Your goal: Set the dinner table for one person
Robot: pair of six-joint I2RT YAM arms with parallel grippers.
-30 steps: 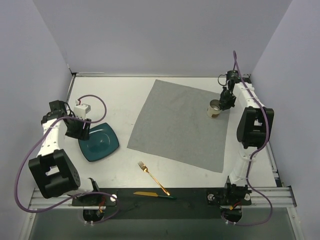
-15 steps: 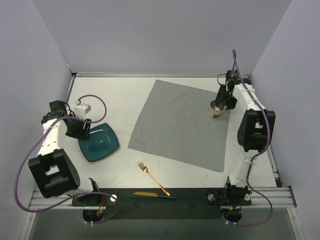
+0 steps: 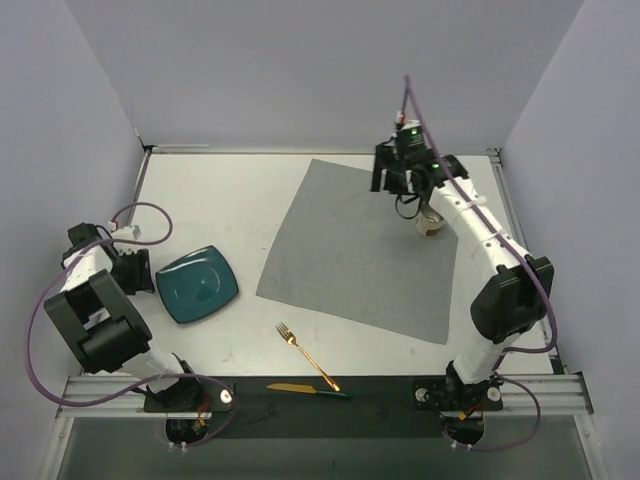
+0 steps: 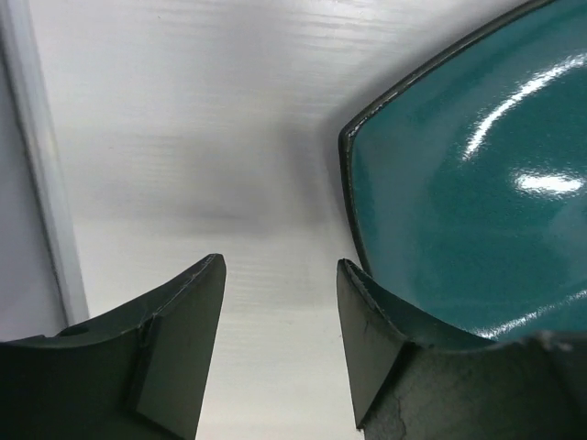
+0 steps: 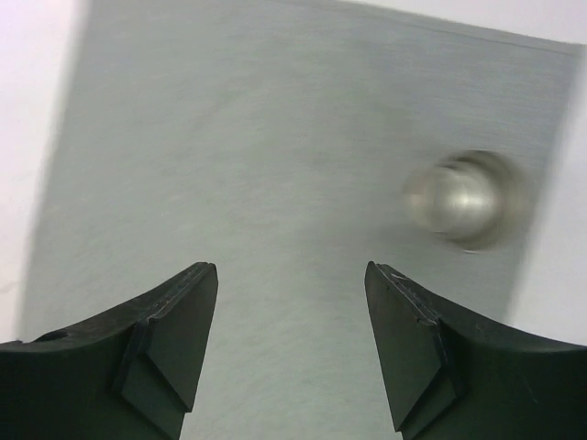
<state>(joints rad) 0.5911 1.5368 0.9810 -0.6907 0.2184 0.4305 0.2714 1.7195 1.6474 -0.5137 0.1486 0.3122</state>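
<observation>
table: the white table [image 3: 215, 195] lies under both arms and runs wall to wall; both grippers hang over it.
right gripper: the right gripper [image 5: 291, 270] is released, fingers parted with nothing between them. it points down over the far part of the grey mat [image 3: 350, 250].
cup: a metal cup [image 3: 431, 224] stands on the mat near its far right corner, to the right of the right gripper and apart from it.
left gripper: the left gripper [image 4: 280, 266] is also parted and empty, low over bare table at the left rim of the teal plate [image 3: 197, 284]. one finger is just beside that rim; i can't tell if it touches.
surface: the mat lies at an angle mid-table and the plate sits on bare table to its left. a gold fork [image 3: 305, 355] lies nearer me than the mat, and a knife [image 3: 308, 388] rests on the black strip [image 3: 380, 392] along the near edge.
room: plain pale walls [image 3: 300, 70] close the left, far and right sides.
hard to see: the cup is blurred in the right wrist view and partly behind the arm from above. the plate is cut off in the left wrist view.
</observation>
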